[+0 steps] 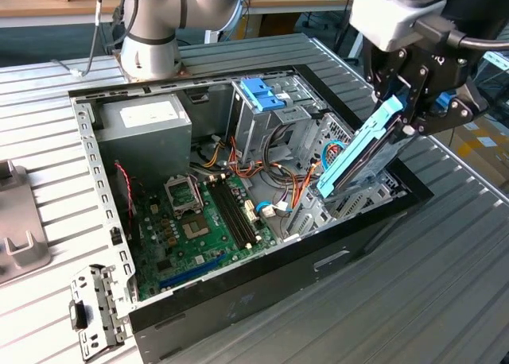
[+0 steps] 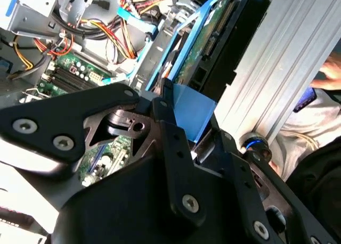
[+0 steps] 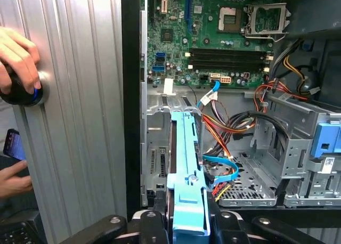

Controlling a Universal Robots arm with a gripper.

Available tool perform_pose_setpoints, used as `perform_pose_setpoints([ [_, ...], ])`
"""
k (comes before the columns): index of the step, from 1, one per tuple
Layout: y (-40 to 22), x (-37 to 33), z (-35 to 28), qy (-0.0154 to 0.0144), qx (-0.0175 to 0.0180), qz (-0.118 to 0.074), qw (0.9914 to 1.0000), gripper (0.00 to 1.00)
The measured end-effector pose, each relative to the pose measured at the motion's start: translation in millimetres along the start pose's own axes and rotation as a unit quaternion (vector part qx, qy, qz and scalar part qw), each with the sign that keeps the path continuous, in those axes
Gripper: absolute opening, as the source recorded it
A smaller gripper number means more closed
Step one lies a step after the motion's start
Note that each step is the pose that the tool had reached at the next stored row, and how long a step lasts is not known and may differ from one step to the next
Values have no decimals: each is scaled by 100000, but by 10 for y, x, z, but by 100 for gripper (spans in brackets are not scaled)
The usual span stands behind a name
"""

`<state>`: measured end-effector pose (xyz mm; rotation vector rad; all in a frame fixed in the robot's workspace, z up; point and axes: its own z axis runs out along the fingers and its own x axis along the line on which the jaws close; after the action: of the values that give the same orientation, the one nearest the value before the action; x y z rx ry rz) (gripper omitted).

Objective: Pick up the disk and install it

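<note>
Installation step in hand. The gripper [image 1: 409,116], upper right of the exterior view, has its jaws clamped on the upper end of the disk [image 1: 362,153]. The disk hangs tilted (not yet seated), with its lower end inside the computer case [image 1: 238,300], right of centre. In my judgement, seating calls for squaring it with the drive bay [image 1: 354,203].

My end effector [image 1: 404,116] is tilted and clamped on the disk [image 1: 359,153]. My wrist [image 1: 398,18] sits above it; my arm base [image 1: 151,38] stands upright.
</note>
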<state>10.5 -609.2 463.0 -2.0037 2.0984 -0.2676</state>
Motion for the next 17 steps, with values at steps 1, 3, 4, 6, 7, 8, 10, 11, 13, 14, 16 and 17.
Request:
perform_pose_setpoints([
  [1,-11,-2,-15,5,-2,-5,100000,37],
  [3,-35,-3,-38,5,-2,0,100000,37],
  [4,-52,-15,-35,43,-16,-10,100000,37],
  [6,-57,-41,-31,437,-25,-128,99999,37],
  [7,-58,-58,-29,772,-25,-230,99997,37],
  [8,-59,-76,-27,1131,-21,-334,99993,37],
  [10,-62,-121,-21,1967,-17,-588,99979,37],
  [11,-63,-139,-19,2249,-14,-668,99972,37],
  [13,-64,-183,-14,2877,-13,-856,99955,37],
  [14,-64,-210,-11,3151,-17,-936,99946,37],
  [16,-65,-266,-1,3554,-46,-1060,99931,37],
  [17,-65,-303,5,3730,-80,-1111,99924,37],
])
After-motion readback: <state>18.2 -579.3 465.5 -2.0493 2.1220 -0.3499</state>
